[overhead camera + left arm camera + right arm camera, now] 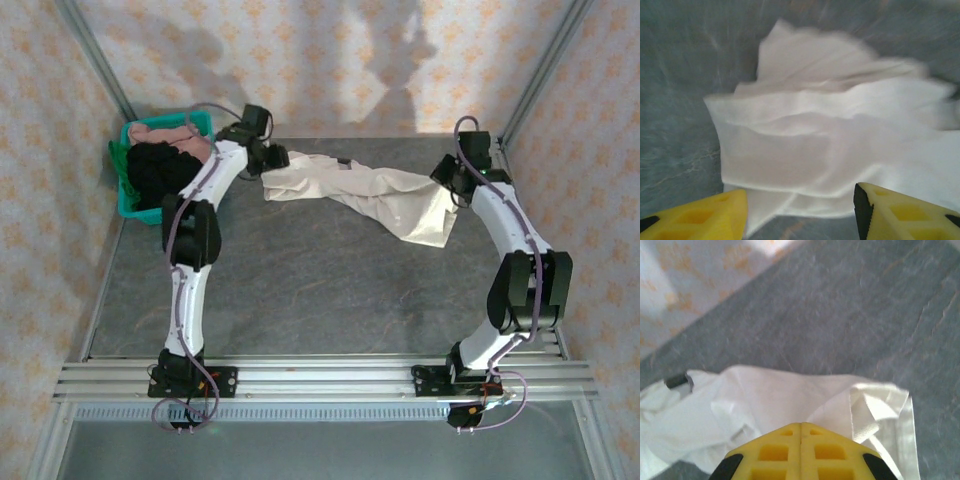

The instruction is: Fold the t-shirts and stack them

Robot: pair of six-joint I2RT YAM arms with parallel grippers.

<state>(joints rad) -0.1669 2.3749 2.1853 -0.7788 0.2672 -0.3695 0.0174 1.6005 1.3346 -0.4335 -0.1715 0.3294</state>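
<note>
At the bottom of the top view, a metal rail (320,375) holds both arm bases. Past it is the grey table (300,290), which looks like stone with thin pale lines.

Higher up, the white shirt (360,190) lies in a long crumpled strip across the upper middle of the table. The left gripper (272,158) sits at the strip's left end. In the left wrist view, the left gripper (800,192) has its yellow fingers (705,215) spread wide and cut off by the bottom edge. The white shirt (830,145) bunches in blurry folds just past them.

The right gripper (452,185) is by the strip's right end. In the right wrist view, the right gripper (801,426) is pressed tight together over the white shirt (765,400) (I cannot tell if any cloth is caught). A small dark thing (677,381) at the left of the cloth is too blurry to name.

In the upper left corner sits a teal bin (127,205), partly hidden by the left arm. It holds a black shirt (155,170), a pink shirt (165,130) and a bit of green shirt (118,160). Behind it all is a pale wall (300,60) with orange dots and grey shadows.
</note>
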